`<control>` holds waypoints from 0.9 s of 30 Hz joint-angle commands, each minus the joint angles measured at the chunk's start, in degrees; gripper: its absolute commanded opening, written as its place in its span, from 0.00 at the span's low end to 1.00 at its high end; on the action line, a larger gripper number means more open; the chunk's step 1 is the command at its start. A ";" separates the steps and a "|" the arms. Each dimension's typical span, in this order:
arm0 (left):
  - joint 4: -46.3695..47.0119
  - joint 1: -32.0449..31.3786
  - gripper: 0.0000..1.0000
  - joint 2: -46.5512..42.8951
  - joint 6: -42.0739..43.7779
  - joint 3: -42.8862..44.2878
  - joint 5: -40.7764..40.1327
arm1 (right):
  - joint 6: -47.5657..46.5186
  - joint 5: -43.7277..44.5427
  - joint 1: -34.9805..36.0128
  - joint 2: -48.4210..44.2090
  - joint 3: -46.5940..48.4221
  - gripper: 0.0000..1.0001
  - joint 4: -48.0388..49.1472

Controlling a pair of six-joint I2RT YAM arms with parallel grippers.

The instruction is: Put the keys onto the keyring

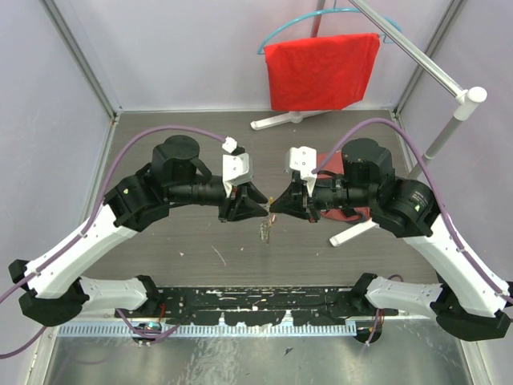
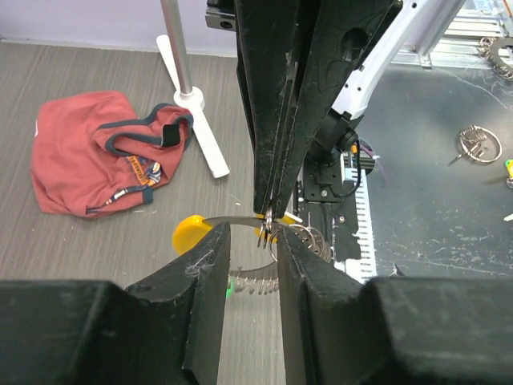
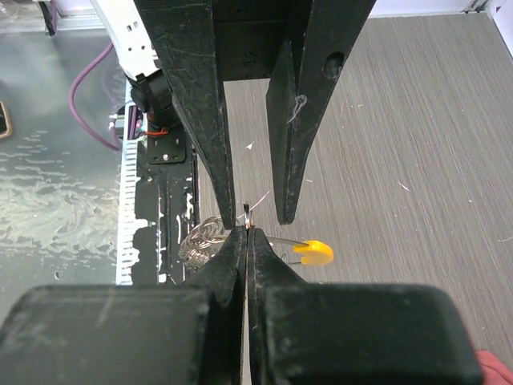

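Both arms are reaching inward and meeting tip to tip above the middle of the table (image 1: 200,257). The right gripper (image 3: 247,237) is pressing its fingers flat together, pinching the thin grey wire of the keyring (image 2: 232,217), and a sliver of metal is poking up out of the pinch. The ring's yellow section (image 3: 314,253) is sticking out on the far side of the closed tips, and a coil of wire (image 3: 200,235) is showing on the near side. The left gripper (image 2: 251,241) is standing with its fingers apart, straddling the right tips from the left; I cannot tell whether either pad is touching the wire. A green key (image 2: 232,287) is hanging below the ring, showing through the gap of the left fingers with its toothed blade lying sideways. From overhead, small pieces (image 1: 265,231) are dangling just under the meeting point, too small to sort. A red shirt (image 2: 96,152) is lying on the table to the right, beside a white stand (image 2: 196,120).
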 commanded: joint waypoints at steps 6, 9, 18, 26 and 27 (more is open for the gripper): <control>2.06 -0.66 0.24 0.35 -0.96 1.53 2.27 | -0.21 -1.67 -0.05 0.14 0.11 0.01 3.32; 2.05 -0.66 0.08 0.43 -0.95 1.54 2.33 | -0.21 -1.66 -0.04 0.16 0.00 0.01 3.32; 3.04 -0.80 0.00 -0.72 -0.78 0.65 1.34 | 2.01 -0.90 -0.09 -1.02 -0.11 0.08 6.11; 14.97 -0.81 0.00 -7.79 -4.03 -7.43 -1.20 | 11.93 2.97 -0.09 -7.99 -3.33 0.41 17.65; 16.79 -0.80 0.00 -8.70 -4.54 -8.59 -1.29 | 13.37 2.94 -0.09 -8.82 -4.14 0.42 19.14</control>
